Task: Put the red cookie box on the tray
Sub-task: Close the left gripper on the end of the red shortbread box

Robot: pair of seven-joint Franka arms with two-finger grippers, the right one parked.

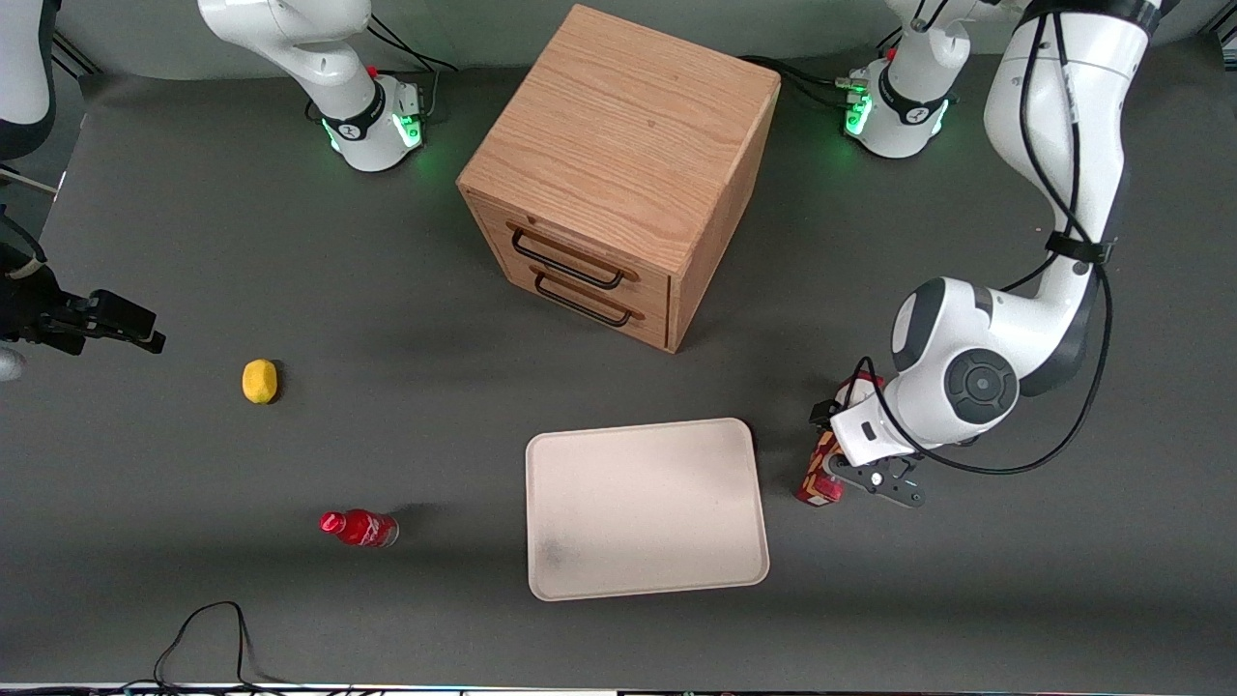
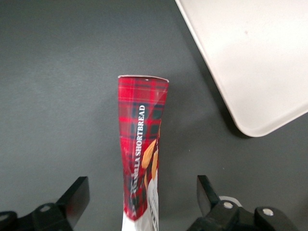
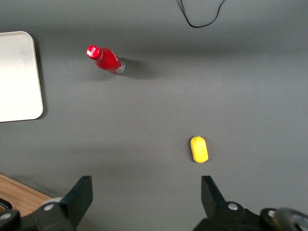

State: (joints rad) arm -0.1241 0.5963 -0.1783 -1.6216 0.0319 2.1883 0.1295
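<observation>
The red cookie box [image 1: 819, 476] is a slim tartan carton lying on the dark table beside the tray [image 1: 643, 507], toward the working arm's end. The tray is flat, cream-white and bare. My left gripper [image 1: 833, 454] hangs over the box, and the arm hides most of the carton in the front view. In the left wrist view the box [image 2: 143, 144] runs between the gripper [image 2: 142, 195] fingers [image 2: 77, 197], with a clear gap on each side. The gripper is open and holds nothing. A corner of the tray [image 2: 250, 62] lies close beside the box.
A wooden two-drawer cabinet [image 1: 618, 174] stands farther from the front camera than the tray. A small red bottle [image 1: 359, 528] and a yellow fruit [image 1: 259, 380] sit toward the parked arm's end. A black cable [image 1: 208, 628] loops near the table's front edge.
</observation>
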